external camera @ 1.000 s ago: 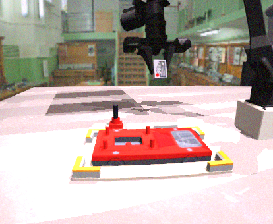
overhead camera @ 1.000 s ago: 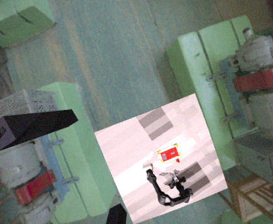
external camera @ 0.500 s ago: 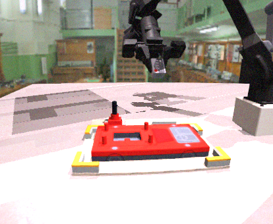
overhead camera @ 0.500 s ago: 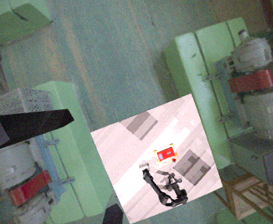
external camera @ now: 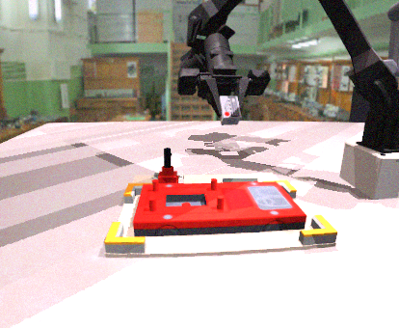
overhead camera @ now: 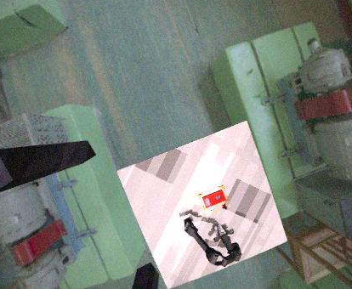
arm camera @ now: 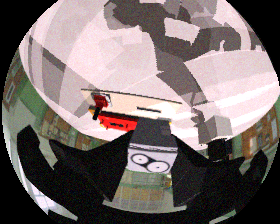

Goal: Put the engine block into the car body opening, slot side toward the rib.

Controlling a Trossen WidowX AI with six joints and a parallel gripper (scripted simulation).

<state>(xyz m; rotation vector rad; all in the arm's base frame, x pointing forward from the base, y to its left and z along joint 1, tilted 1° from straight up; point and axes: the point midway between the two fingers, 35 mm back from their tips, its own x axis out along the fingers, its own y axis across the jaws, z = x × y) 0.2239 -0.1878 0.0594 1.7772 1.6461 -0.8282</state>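
Exterior view shows the gripper [external camera: 224,89] clamped on the engine block [external camera: 230,108], carried high above the table, beyond the red car body [external camera: 217,208]. This looks like the carrying step; next it needs aligning over the opening [external camera: 186,200] and lowering. No writing is readable.
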